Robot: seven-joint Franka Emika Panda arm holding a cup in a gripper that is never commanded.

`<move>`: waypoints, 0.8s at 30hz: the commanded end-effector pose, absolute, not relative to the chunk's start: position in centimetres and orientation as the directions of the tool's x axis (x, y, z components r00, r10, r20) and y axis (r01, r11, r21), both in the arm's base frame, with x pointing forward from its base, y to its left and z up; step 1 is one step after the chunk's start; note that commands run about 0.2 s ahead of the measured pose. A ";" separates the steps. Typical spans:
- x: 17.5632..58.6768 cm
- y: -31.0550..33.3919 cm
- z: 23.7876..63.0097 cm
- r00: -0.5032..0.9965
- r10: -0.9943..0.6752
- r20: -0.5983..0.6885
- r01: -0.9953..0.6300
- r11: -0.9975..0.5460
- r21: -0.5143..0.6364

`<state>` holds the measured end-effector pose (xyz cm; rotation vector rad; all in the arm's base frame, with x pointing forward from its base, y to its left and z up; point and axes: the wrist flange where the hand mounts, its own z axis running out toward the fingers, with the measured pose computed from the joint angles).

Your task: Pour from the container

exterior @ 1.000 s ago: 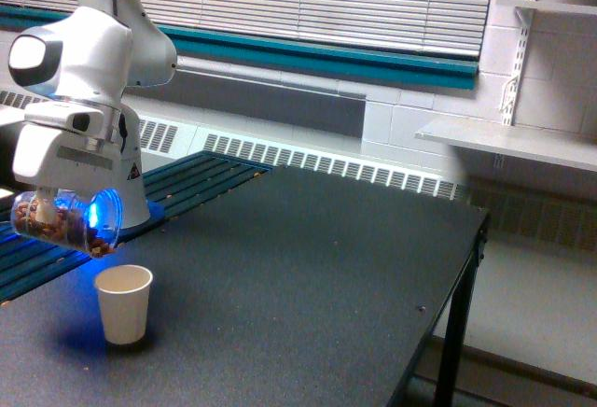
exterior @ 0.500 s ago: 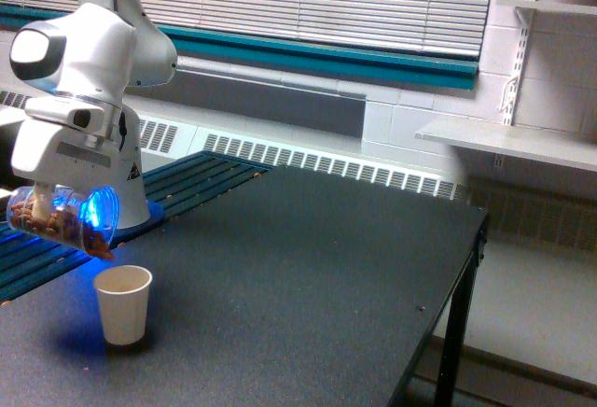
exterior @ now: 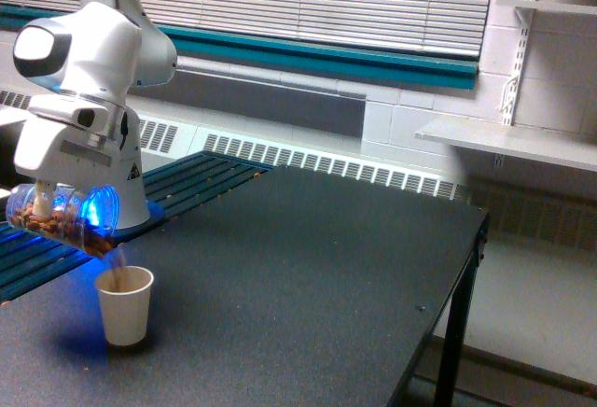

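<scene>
Lower left of frame: end effector (exterior: 48,203) clamped on the clear plastic jar (exterior: 58,216), which lies w/ long axis near horizontal, mouth tipped down-right, directly over the paper cup (exterior: 124,304). Brown bits blur off the lip into the cup. Jar rounded, glossy; cup matte, tapered; bench (exterior: 308,267) dark, speckled.

Dim, soft-focus room; blue glow lights the tilted container (exterior: 61,220).
</scene>
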<state>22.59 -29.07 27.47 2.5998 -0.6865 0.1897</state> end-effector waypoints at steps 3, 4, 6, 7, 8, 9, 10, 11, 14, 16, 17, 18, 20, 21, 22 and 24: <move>22.6 -29.1 28.0 0.878 -0.416 0.236 -0.478 -0.779 0.406; 22.7 -29.1 28.0 0.879 -0.415 0.235 -0.477 -0.778 0.409; 22.7 -29.1 28.0 0.880 -0.414 0.234 -0.475 -0.777 0.412; 22.7 -29.0 28.0 0.880 -0.414 0.233 -0.475 -0.778 0.411; 22.7 -29.0 28.0 0.880 -0.413 0.233 -0.474 -0.778 0.412; 22.7 -29.0 28.0 0.881 -0.412 0.232 -0.472 -0.778 0.415; 22.7 -29.0 28.0 0.882 -0.411 0.231 -0.471 -0.778 0.416; 22.7 -28.9 28.0 0.883 -0.410 0.229 -0.469 -0.779 0.416; 22.8 -28.9 28.0 0.887 -0.404 0.225 -0.462 -0.780 0.422; 22.8 -28.8 28.0 0.889 -0.401 0.222 -0.458 -0.780 0.425; 22.9 -28.8 28.0 0.890 -0.398 0.220 -0.455 -0.782 0.426; 22.9 -28.7 28.0 0.891 -0.397 0.220 -0.454 -0.782 0.426; 23.0 -28.7 28.1 0.893 -0.394 0.219 -0.451 -0.782 0.430; 23.1 -28.6 28.0 0.894 -0.392 0.218 -0.448 -0.783 0.432; 23.1 -28.6 28.0 0.895 -0.391 0.216 -0.447 -0.783 0.433; 23.1 -28.6 28.1 0.896 -0.388 0.215 -0.444 -0.783 0.436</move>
